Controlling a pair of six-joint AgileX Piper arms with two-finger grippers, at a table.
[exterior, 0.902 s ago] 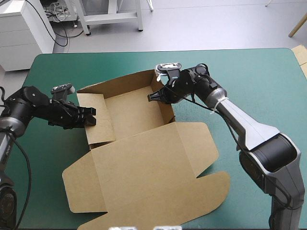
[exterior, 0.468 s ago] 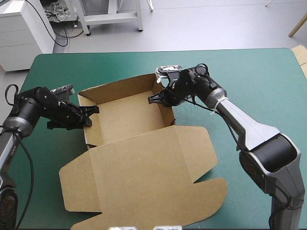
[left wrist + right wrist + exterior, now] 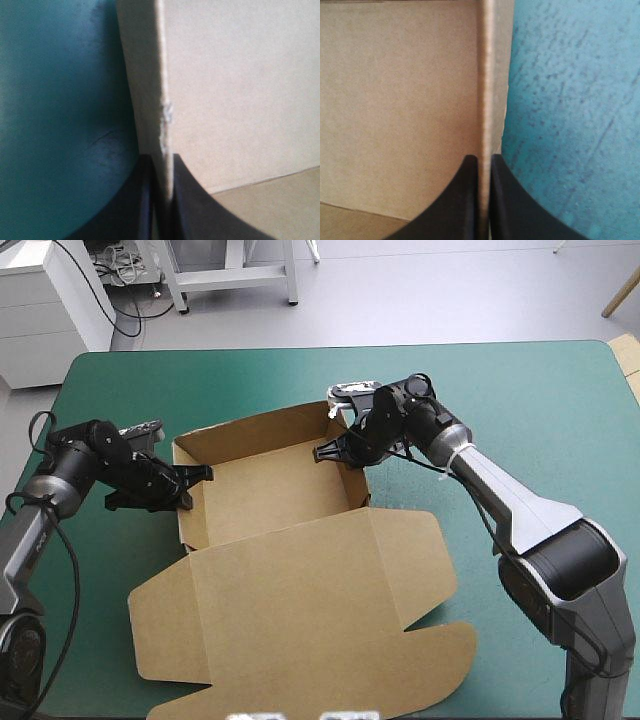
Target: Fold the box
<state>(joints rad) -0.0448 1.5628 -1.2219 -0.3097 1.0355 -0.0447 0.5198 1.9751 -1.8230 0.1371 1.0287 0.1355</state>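
Brown box (image 3: 270, 490) edges pinched, left claw (image 3: 197, 483), right claw (image 3: 322, 452)

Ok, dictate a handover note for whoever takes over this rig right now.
Left tool: shut on the left side wall of the brown cardboard box, one finger on each face.
Right tool: shut on the right side wall in the same way.
Box: mid-table on the teal-green cover, an open tray.
Done: back and side walls raised.
Left: probably release once the walls hold. The wide flat lid lies toward the near edge, not folded.
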